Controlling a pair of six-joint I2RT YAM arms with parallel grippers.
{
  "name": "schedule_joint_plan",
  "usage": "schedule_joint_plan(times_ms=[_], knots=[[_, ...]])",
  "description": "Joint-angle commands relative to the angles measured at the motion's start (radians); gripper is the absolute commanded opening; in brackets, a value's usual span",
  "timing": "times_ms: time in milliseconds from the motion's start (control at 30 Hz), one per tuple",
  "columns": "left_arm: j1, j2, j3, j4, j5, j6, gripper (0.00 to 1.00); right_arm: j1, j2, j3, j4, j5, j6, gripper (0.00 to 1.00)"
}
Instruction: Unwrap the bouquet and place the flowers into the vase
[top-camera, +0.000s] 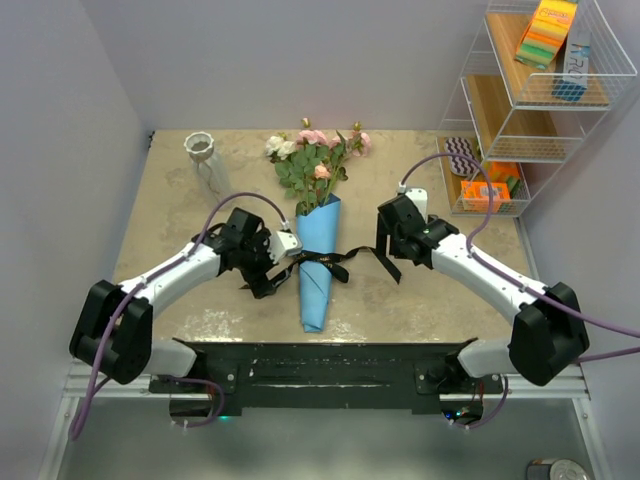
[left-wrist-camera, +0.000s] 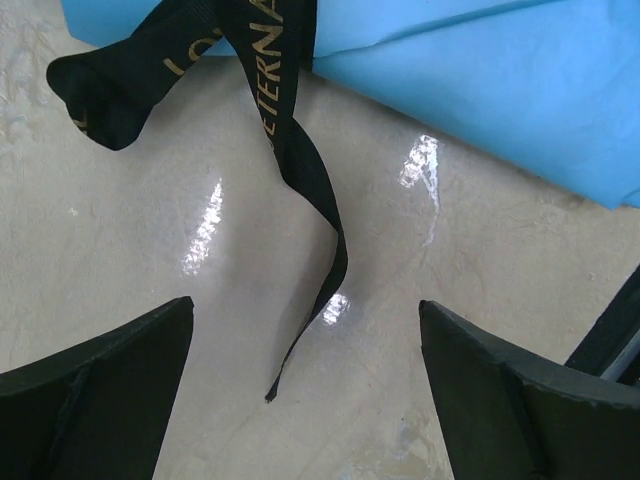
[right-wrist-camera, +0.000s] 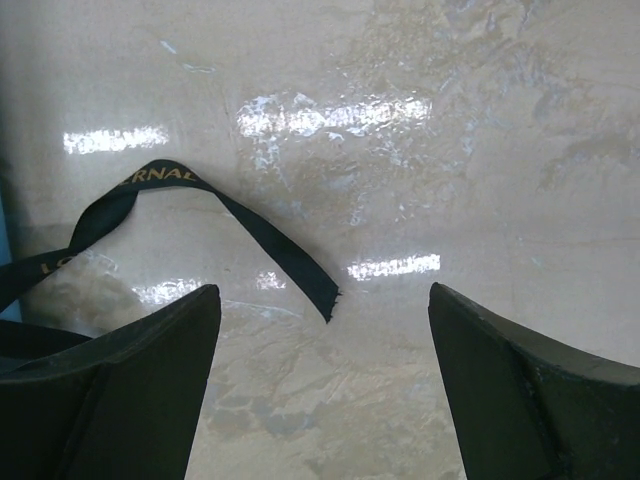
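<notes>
The bouquet (top-camera: 318, 225) of pink, peach and white roses in a blue paper cone (top-camera: 317, 270) lies flat mid-counter. Its long axis runs near to far, with the cone's tip toward the arm bases and the flower heads toward the far edge. The black ribbon (top-camera: 330, 262) with gold lettering is tied across the cone, one tail trailing to each side over the beige stone-look counter (top-camera: 450, 290). The left gripper (left-wrist-camera: 305, 320) sits just beside the cone's left flank, fingers spread wide, with the left tail's end lying on the counter between them. The right gripper (right-wrist-camera: 325, 300) stands farther out, also spread and holding nothing, the right tail's cut end between its fingers. Either tail looks ready to pinch and pull outward, across the cone's axis. The tall clear glass vase (top-camera: 205, 160) stands upright at far left, well apart.
</notes>
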Motion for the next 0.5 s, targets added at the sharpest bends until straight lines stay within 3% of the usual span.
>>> schedule_joint_plan(times_ms=[0,167,367,467], knots=[[-0.044,0.02,-0.01,0.113,-0.057,0.014,0.99,0.003,-0.035,0.007,-0.012,0.037,0.007,0.87],[-0.114,0.075,-0.039,0.156,-0.123,0.012,0.99,0.003,0.015,0.032,-0.037,0.026,-0.037,0.87],[-0.121,0.096,-0.074,0.211,-0.188,0.018,0.75,0.003,0.088,0.057,-0.033,-0.011,0.006,0.87],[-0.122,0.08,-0.086,0.222,-0.211,0.02,0.57,0.003,0.112,0.085,0.008,-0.046,0.079,0.87]])
